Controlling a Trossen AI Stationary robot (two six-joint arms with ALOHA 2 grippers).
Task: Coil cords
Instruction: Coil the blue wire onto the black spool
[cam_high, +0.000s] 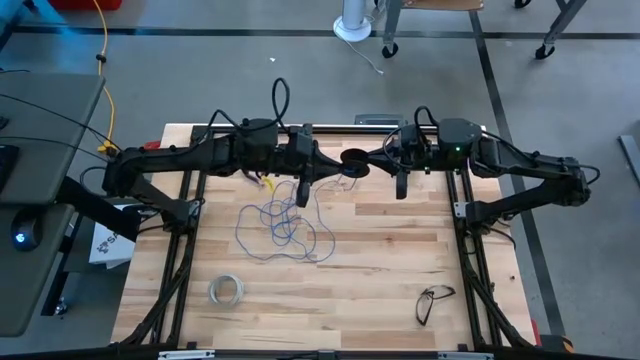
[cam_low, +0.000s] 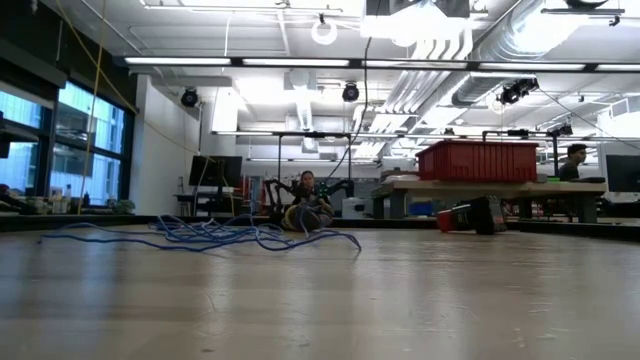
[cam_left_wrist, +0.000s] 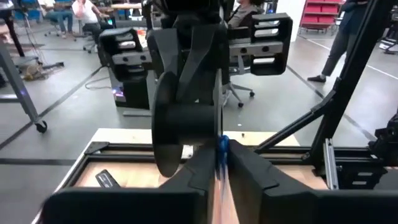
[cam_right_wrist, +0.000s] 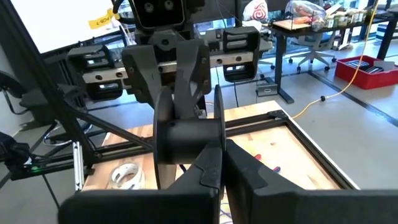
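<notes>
- We see the left gripper (cam_left_wrist: 219, 163) with its jaws nearly together, pinching a bit of the thin blue wire (cam_high: 283, 228) right beside the spool (cam_left_wrist: 186, 124).
- We see the right gripper (cam_right_wrist: 222, 163) with its jaws closed on the rim of one of the dark spool's round faces, holding the spool up with its round faces on edge, above the far middle of the table (cam_high: 400, 290).
- From above, we find the two grippers meeting at the spool (cam_high: 353, 159), each arm reaching in from its own side, the left gripper (cam_high: 330, 166) just beside the right gripper (cam_high: 372, 166).
- Most of the wire lies loose in a tangle of loops on the wood, below the left arm's wrist and left of centre.
- Nearer the front edge we see a whitish ring of tape (cam_high: 227, 291) on the left.
- A pair of glasses (cam_high: 433, 302) lies at the front right, well apart from the wire.
</notes>
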